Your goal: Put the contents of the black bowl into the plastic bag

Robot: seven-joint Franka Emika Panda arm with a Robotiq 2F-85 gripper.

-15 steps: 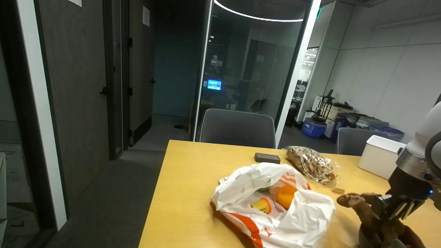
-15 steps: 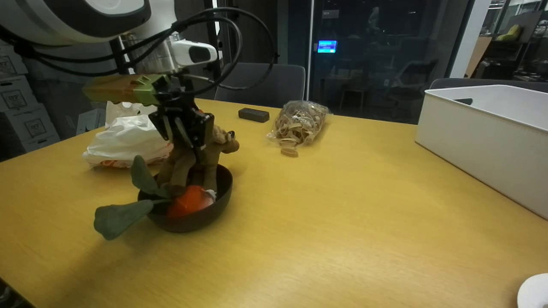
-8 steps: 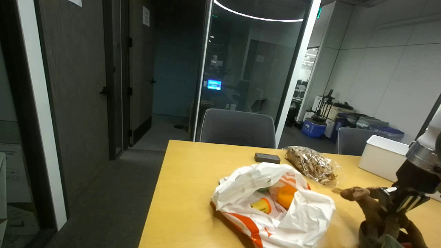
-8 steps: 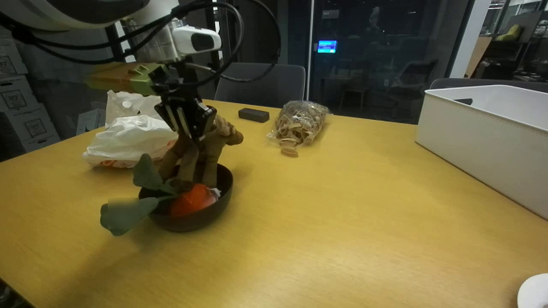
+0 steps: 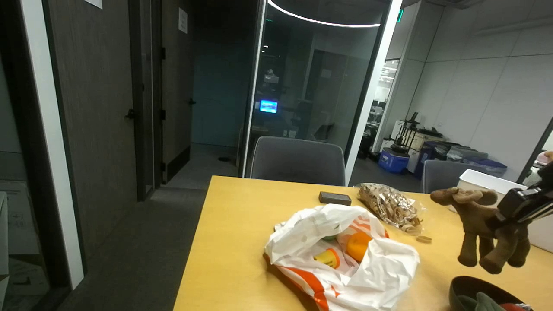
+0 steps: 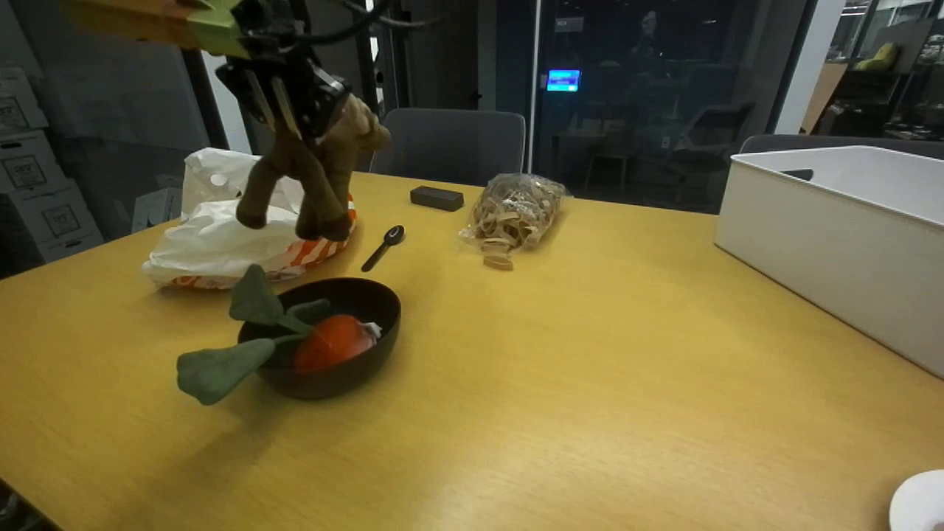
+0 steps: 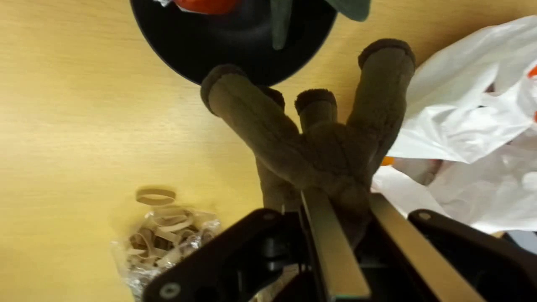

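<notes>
My gripper (image 7: pixel 345 197) is shut on the body of a brown plush animal (image 7: pixel 331 155). In both exterior views the plush (image 5: pixel 481 220) (image 6: pixel 313 181) hangs in the air above the black bowl (image 6: pixel 324 385), clear of it. The bowl (image 5: pixel 458 287) holds a red-orange vegetable-like toy (image 6: pixel 333 343) with green leaves (image 6: pixel 221 369) that stick out over the rim. The white and orange plastic bag (image 5: pixel 311 235) lies open beside the bowl. In it are an orange round thing (image 5: pixel 358 246) and a yellow piece (image 5: pixel 328 258). In the wrist view the bag (image 7: pixel 461 105) is at the right.
A clear bag of rubber bands (image 6: pixel 516 210) lies behind the bowl, with a loose band (image 6: pixel 498 262) beside it. A dark block (image 6: pixel 436 198) and a black spoon (image 6: pixel 383 247) lie on the table. A tall white bin (image 6: pixel 826 243) stands at one side.
My gripper has risen with the plush animal, lifting it out of the bowl. The red-orange toy, its leaves and the spoon are uncovered. The leaves shifted slightly.
</notes>
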